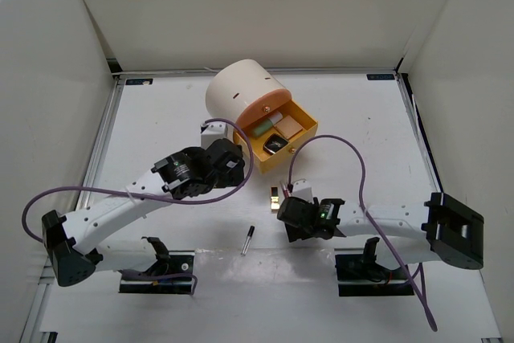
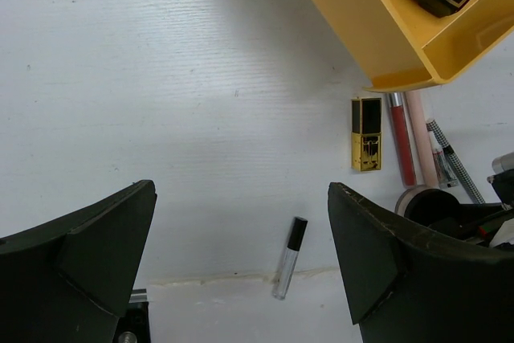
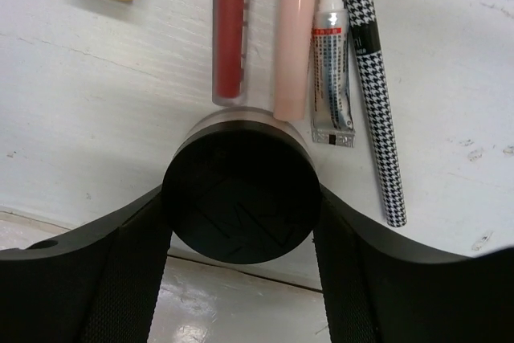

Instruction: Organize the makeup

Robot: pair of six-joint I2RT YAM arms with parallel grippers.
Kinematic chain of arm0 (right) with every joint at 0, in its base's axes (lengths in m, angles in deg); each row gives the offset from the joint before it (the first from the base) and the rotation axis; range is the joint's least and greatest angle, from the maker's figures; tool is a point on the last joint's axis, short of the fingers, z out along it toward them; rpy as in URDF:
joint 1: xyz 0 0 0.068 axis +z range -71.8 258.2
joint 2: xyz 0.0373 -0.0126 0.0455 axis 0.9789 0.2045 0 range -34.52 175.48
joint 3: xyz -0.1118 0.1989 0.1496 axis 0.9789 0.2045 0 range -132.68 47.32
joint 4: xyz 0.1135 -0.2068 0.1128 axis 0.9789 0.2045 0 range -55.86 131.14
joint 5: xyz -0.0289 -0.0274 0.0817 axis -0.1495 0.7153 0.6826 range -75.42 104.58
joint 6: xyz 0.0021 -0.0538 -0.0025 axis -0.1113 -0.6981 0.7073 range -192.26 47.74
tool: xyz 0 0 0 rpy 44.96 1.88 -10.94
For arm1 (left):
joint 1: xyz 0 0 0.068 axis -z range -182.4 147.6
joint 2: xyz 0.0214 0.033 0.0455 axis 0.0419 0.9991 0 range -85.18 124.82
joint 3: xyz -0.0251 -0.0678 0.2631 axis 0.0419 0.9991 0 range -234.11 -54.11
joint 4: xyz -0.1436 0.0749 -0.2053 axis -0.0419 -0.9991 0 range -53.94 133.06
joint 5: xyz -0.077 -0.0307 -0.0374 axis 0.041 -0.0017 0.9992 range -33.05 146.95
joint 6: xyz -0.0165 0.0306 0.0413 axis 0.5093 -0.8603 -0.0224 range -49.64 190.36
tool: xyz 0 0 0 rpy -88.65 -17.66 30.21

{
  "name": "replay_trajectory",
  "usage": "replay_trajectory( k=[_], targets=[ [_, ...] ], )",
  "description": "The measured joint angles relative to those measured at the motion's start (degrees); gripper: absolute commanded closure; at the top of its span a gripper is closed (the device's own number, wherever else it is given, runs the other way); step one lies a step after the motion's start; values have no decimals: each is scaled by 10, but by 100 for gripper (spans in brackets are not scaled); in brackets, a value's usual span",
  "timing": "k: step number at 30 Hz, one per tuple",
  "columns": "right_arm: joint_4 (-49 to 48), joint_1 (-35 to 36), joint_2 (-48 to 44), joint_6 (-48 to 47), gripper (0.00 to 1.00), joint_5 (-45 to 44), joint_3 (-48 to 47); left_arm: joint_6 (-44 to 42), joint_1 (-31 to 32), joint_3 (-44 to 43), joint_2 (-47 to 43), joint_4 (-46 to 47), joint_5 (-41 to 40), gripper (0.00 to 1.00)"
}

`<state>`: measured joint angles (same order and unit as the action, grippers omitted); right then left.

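1. Two arms reach over the white table (image 1: 161, 118) in the top view. The cream round box (image 1: 241, 90) in the upper middle has its yellow drawer (image 1: 295, 150) pulled out, I think so makeup can go in. A square black compact (image 1: 277, 144) and a mint tube (image 1: 263, 127) lie inside it. A thin clear tube (image 1: 248, 240) lies alone in the lower middle.
2. Left wrist view: the left gripper (image 2: 241, 190) hangs over bare table. Its fingers (image 2: 96, 247) are spread wide and grasp nothing. It seems to wait out of the way. A gold lipstick case (image 2: 367, 136) lies right of the middle.
3. Right wrist view: the right gripper (image 3: 241, 214) sits low so it can hug the round black compact (image 3: 237, 190) in the middle of the frame. Both fingers (image 3: 120, 263) look pressed on its sides, gripping it. The compact rests on the table and touches the ends of a red tube (image 3: 231, 30) and a pink tube (image 3: 293, 34) above it. A checked pencil (image 3: 371, 94) lies at the upper right.
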<state>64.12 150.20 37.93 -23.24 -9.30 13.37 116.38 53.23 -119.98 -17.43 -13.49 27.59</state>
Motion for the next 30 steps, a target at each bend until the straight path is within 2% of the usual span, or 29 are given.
replay_trajectory(
  k=[2, 5, 10, 17, 21, 26, 30],
  targets=[
    [-4, 0, 0, -4, 67, -2, 0, 2, 0, 0, -2, -1, -2, 2],
    [1, 0, 0, -7, 72, -2, -3, 3, 0, 0, -2, -3, -8, 2],
    [47, 0, -34, -42, 73, -1, -45, -5, -10, -13, 11, -1, -10, 2],
    [54, -16, -101, -163, 72, -31, -181, -54, -91, -23, 44, 31, 23, 2],
    [11, -87, -80, -260, 73, -37, -260, -96, -153, -32, 44, 64, 72, 2],
    [-58, -220, 4, -351, 73, 36, -341, -147, -254, -72, 63, 97, 131, 2],
    [-83, -266, 87, -399, 71, 90, -393, -189, -334, -131, 111, 134, 170, 2]
  ],
)
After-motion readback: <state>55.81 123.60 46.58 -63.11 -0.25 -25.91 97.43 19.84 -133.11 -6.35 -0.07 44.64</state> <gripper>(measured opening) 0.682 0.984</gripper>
